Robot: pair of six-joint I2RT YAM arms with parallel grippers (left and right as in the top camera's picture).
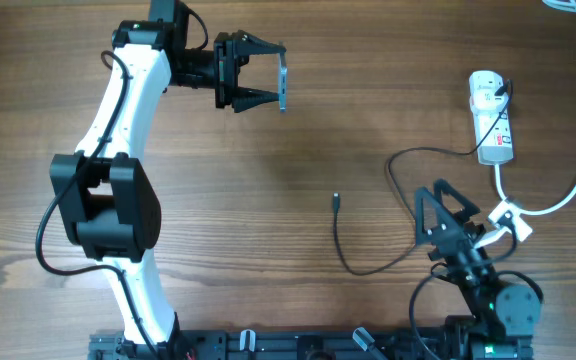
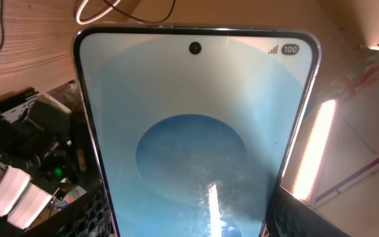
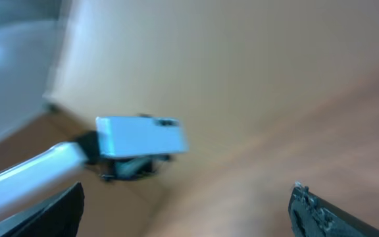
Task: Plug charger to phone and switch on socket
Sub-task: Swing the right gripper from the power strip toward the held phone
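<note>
My left gripper (image 1: 268, 88) is shut on the phone (image 1: 282, 86) and holds it on edge above the table at the back left. In the left wrist view the phone's cyan screen (image 2: 196, 145) fills the frame between the fingers. The charger is a thin black cable (image 1: 368, 268) that loops across the table, and its connector tip (image 1: 336, 200) lies free at the middle. The socket (image 1: 492, 118) is a white power strip at the back right with a black plug in it. My right gripper (image 1: 431, 195) is open and empty beside the cable loop. The blurred right wrist view shows the held phone (image 3: 140, 137) far off.
A thick white cord (image 1: 568, 195) runs from the socket along the right side to the top edge. A small white camera mount sits on the right arm's wrist. The arms' base rail (image 1: 298, 345) runs along the front edge.
</note>
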